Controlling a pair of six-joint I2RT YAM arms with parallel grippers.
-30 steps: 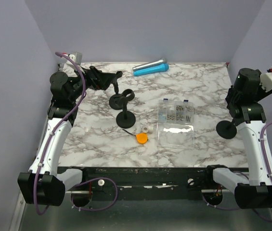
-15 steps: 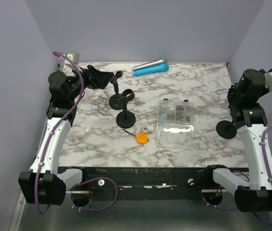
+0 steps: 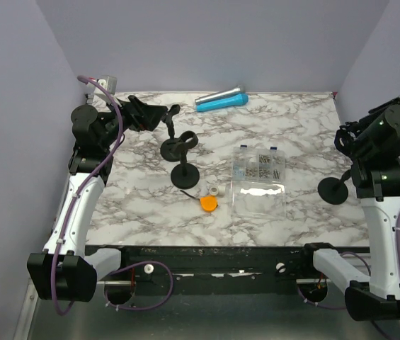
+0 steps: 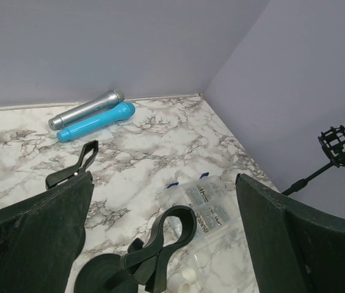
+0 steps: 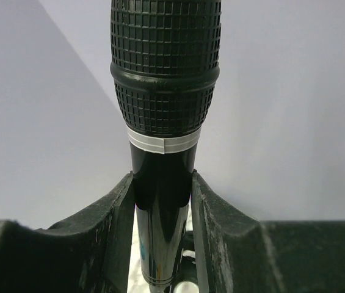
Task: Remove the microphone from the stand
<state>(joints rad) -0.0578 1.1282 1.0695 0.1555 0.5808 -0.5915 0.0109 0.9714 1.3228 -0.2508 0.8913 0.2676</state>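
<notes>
My right gripper (image 5: 162, 201) is shut on the shiny barrel of a black microphone (image 5: 163, 91), just below its mesh head and grey band, and holds it up in the air against the wall. The right stand's round base (image 3: 333, 190) sits on the table below the right arm. Its cage-like holder (image 4: 338, 146) shows on its thin pole in the left wrist view with nothing in it. My left gripper (image 3: 158, 117) is open and empty at the back left, and it also shows in the left wrist view (image 4: 165, 177).
A second black stand with an empty loop clip (image 3: 178, 145) stands mid-table. A silver microphone (image 3: 219, 95) and a blue one (image 3: 222, 103) lie at the back edge. A clear parts box (image 3: 258, 177), an orange disc (image 3: 208, 203) and small white cylinders (image 3: 218, 191) lie centre.
The right arm has swung up and out to the right, carrying the black microphone towards the frame's right edge. The left arm has barely moved.
</notes>
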